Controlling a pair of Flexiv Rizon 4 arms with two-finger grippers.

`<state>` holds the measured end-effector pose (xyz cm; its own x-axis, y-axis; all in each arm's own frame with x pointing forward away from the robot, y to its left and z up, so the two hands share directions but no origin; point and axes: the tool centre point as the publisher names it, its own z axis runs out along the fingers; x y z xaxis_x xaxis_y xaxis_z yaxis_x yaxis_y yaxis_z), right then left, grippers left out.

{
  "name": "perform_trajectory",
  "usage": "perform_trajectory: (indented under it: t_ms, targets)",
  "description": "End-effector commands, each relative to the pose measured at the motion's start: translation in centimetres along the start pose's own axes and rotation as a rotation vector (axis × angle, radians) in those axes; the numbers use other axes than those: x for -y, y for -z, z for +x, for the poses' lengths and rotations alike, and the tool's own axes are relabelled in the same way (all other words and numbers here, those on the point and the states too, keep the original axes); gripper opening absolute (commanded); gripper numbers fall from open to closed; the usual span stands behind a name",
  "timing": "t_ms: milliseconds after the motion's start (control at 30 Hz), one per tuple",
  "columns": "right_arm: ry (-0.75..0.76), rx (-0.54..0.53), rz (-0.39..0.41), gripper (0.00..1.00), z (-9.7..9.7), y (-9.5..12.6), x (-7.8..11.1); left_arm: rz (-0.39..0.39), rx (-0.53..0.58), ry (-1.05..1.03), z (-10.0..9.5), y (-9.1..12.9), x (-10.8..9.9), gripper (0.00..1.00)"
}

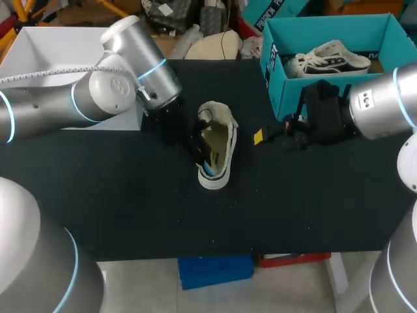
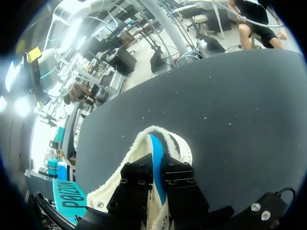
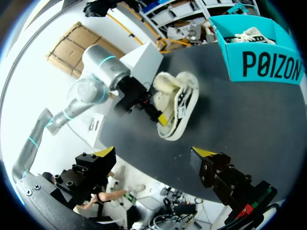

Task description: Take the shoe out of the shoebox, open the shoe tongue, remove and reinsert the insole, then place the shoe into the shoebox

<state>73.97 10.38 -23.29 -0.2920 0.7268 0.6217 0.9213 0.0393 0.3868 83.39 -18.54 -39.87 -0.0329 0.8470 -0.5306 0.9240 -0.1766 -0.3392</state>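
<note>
Head view: left fingers angled down, pinching the insole in the shoe; right fingers beside, wide

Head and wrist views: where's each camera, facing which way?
Head view: above, behind; faces down on table; left arm, right arm enter from sides.
Left wrist view: on left wrist, along left gripper, shut on insole in shoe.
Right wrist view: on right wrist, past open right gripper toward shoebox.
Shared: all show the shoe.
</note>
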Motion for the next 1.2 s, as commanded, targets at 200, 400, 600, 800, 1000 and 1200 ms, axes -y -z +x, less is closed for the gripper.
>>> perform_trajectory:
  t_ms: [200, 400, 600, 800, 1000, 1200]
  targets:
    - [-0.001, 0.003, 0.001, 1.0, 0.1, 0.0, 0.0, -0.046, -0.119, 0.001, -0.3, -0.5, 0.1, 0.91]
    - [-0.001, 0.003, 0.001, 1.0, 0.1, 0.0, 0.0, -0.052, -0.054, 0.002, -2.0, 2.3, 1.3, 1.0]
    - [-0.001, 0.003, 0.001, 1.0, 0.1, 0.0, 0.0, -0.052, -0.019, -0.014, -3.8, 4.4, 2.3, 1.0]
    - [-0.001, 0.003, 0.001, 1.0, 0.1, 0.0, 0.0, -0.195, -0.267, -0.021, -3.8, 5.1, 1.7, 0.34]
    - [-0.001, 0.003, 0.001, 1.0, 0.1, 0.0, 0.0, -0.3, -0.416, -0.007, -2.5, 4.5, 1.4, 0.0]
    - [-0.001, 0.003, 0.001, 1.0, 0.1, 0.0, 0.0, -0.34, -0.477, 0.027, -0.8, 3.1, 1.2, 0.0]
